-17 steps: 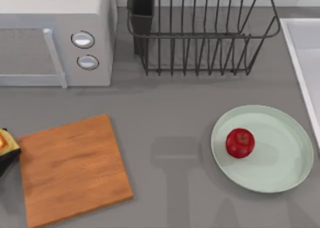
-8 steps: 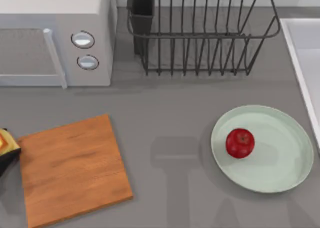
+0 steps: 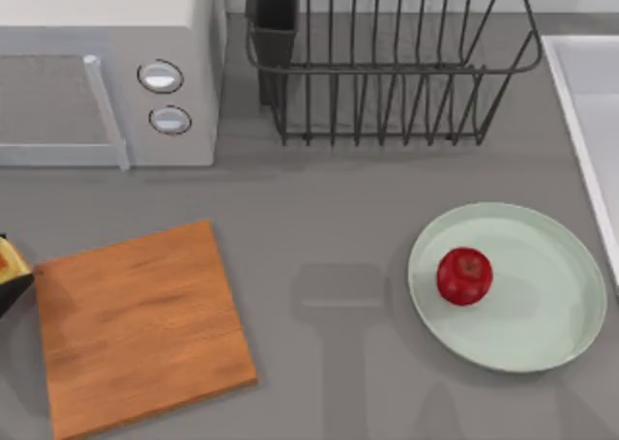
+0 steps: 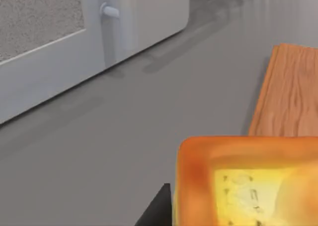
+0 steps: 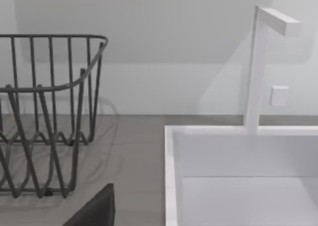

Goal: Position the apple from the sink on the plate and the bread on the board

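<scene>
At the tabletop's (image 3: 319, 218) left edge, the left gripper (image 3: 8, 283) grasps the bread (image 3: 10, 262), golden-topped, just beside the board (image 3: 140, 324). The left wrist view shows its toasted crust close up. Rightward, the glossy red apple (image 3: 464, 276) sits on the plate (image 3: 542, 334); the sink (image 3: 590, 102) lies at far right, its faucet (image 5: 258, 67) seen from the right wrist.
</scene>
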Controlling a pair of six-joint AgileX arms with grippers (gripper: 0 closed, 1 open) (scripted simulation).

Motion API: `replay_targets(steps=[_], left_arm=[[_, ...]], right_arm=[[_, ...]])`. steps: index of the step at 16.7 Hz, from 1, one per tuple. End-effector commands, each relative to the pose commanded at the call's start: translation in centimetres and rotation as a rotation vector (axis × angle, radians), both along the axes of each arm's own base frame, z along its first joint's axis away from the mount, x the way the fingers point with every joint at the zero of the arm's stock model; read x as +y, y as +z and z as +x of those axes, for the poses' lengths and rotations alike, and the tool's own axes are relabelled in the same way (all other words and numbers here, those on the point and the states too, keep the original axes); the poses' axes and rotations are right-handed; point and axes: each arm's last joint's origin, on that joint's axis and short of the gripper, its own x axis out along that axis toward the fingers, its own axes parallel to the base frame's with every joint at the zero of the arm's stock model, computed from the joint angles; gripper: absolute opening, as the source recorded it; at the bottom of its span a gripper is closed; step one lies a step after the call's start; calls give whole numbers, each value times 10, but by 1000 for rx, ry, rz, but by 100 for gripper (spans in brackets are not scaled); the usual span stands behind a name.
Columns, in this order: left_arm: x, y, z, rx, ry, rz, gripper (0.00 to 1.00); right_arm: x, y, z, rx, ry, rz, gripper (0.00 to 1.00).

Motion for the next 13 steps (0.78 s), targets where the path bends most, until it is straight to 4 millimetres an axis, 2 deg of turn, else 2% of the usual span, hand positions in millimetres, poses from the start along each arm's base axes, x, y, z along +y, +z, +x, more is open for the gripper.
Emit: replay_targets(steps=[8,11,13], left_arm=[[-1,66,-1,1,1,3,0],[-1,79,-4,13,7,-2,0],[-1,80,-4,14,8,-2,0]], right_arm=[[0,0,0,0,0,0,100],[0,0,0,0,0,0,100],[0,0,0,0,0,0,100]])
